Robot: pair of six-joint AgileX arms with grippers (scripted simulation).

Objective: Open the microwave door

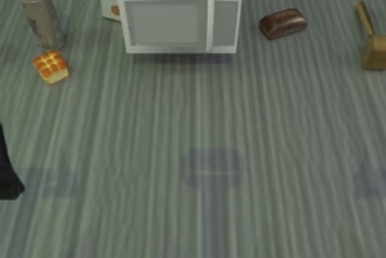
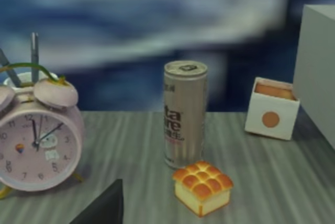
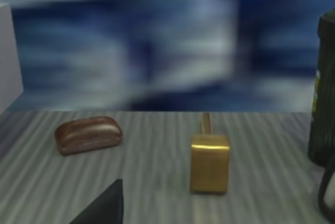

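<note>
Left tool [image 1: 8, 170] shows only as a dark shape at the top view's left edge, fingers impossible to judge; the boxy grey-white microwave [image 1: 181, 8] stands at the striped grey surface's [image 1: 199, 149] far side, its silver-framed, grey-windowed door [image 1: 167, 22] flush shut. Left wrist view alone reveals a pink alarm clock [image 2: 39, 140], beside a metal can [image 2: 185, 111] and glazed bun [image 2: 202, 187]. Right wrist view shows a brown loaf [image 3: 88, 134] and brass mallet [image 3: 209, 161].
</note>
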